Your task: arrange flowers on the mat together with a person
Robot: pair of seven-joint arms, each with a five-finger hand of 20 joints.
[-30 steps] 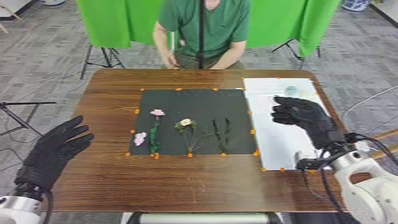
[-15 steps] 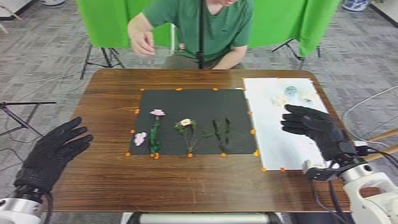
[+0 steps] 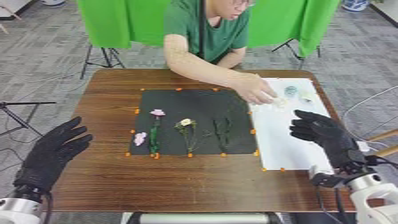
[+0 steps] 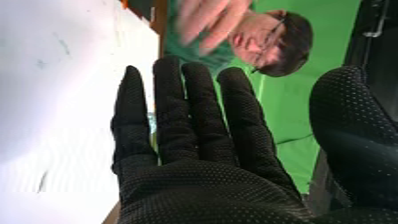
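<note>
On the dark mat [image 3: 182,145] lie a pink flower [image 3: 157,113] with a green stem, a smaller pink flower [image 3: 140,138], a white flower [image 3: 186,122] with leafy stem and green stems [image 3: 222,132]. A person's hand [image 3: 256,90] is over the white sheet's [image 3: 286,150] left edge, by pale flowers [image 3: 282,102]. My right hand [image 3: 317,129] is above the sheet's right side, holding nothing; in the right wrist view this right hand [image 4: 204,185] has straight fingers, thumb apart. Left of the mat, my left hand [image 3: 55,150] stays off the table's edge, fingers relaxed.
A bluish-green piece [image 3: 290,91] lies at the sheet's far end. Orange markers [image 3: 189,155] line the mat and sheet. The brown wooden table [image 3: 178,185] extends in front of the mat. The person is at its far side.
The person's arm has swung from beside the body across the table to the white sheet. My right hand has moved toward the right and slightly nearer, its fingers as spread as before. The left hand stays put.
</note>
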